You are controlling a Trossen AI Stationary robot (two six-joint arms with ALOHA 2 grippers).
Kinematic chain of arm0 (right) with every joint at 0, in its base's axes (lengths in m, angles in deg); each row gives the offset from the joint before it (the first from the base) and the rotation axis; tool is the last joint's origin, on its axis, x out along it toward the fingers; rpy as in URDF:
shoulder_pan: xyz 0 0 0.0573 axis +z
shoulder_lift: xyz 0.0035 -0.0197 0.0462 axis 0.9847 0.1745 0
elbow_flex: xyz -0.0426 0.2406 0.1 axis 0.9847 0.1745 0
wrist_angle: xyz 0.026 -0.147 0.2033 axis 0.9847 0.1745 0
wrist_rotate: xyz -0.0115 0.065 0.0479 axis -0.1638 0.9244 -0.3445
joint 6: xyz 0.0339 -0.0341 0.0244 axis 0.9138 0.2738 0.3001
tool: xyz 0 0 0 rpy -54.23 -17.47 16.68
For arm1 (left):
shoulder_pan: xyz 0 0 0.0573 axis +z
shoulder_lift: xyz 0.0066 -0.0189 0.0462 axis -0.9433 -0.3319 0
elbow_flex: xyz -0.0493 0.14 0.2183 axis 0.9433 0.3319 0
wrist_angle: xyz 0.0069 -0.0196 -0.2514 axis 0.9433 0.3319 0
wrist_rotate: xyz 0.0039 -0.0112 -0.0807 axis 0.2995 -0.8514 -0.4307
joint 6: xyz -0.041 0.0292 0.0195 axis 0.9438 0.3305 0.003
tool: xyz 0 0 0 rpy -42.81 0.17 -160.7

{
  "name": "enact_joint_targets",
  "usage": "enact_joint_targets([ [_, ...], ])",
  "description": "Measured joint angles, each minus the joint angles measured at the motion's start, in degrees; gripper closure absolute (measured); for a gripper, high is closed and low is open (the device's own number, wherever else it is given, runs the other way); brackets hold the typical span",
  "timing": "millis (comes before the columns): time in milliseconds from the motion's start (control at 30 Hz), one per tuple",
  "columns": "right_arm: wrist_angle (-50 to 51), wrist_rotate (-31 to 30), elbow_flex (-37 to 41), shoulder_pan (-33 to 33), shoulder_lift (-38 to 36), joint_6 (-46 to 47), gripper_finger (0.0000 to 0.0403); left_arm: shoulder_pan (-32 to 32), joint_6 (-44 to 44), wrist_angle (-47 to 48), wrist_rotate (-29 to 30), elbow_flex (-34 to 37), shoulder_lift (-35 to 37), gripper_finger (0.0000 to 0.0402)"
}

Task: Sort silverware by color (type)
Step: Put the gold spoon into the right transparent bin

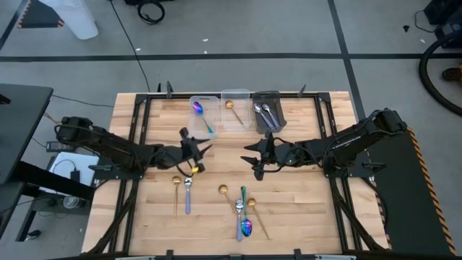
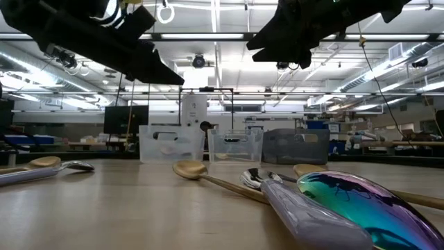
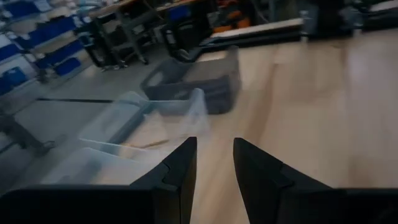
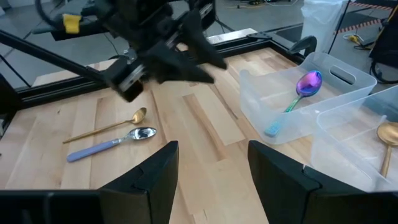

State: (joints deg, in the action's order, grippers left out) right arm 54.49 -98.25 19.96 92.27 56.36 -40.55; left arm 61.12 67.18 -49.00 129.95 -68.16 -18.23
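Silverware lies loose on the wooden table: a gold spoon and a lilac-handled silver spoon at the left, another gold spoon, and a small pile ending in an iridescent spoon. At the far edge, one clear bin holds an iridescent spoon, a second clear bin holds a gold spoon, and a dark grey bin holds silver spoons. My left gripper and right gripper hover open above the table's middle, facing each other, nothing between their fingers.
The black frame rails run along the table's left and right sides. Bare wood lies between the bins and the loose spoons. The room beyond the table shows shelves and benches.
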Motion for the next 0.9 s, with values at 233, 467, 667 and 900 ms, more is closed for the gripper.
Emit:
enact_joint_targets([
  [233,0.0,0.0,0.0,0.0,0.0,0.6,0.0200,-3.5,9.9,24.0,-0.2,-8.5,0.0,0.0287],
  [467,0.0,0.8,0.0,0.0,0.0,0.6,0.0200,-7.9,12.7,35.9,-9.0,-13.4,0.0,0.0287],
  [667,0.2,1.2,0.0,0.5,0.0,1.9,0.0200,-11.3,20.6,43.0,-20.7,-13.4,0.0,0.0287],
  [900,0.2,-0.7,0.0,1.8,0.0,1.7,0.0200,-13.0,36.1,55.2,-24.3,-13.4,0.0,0.0287],
])
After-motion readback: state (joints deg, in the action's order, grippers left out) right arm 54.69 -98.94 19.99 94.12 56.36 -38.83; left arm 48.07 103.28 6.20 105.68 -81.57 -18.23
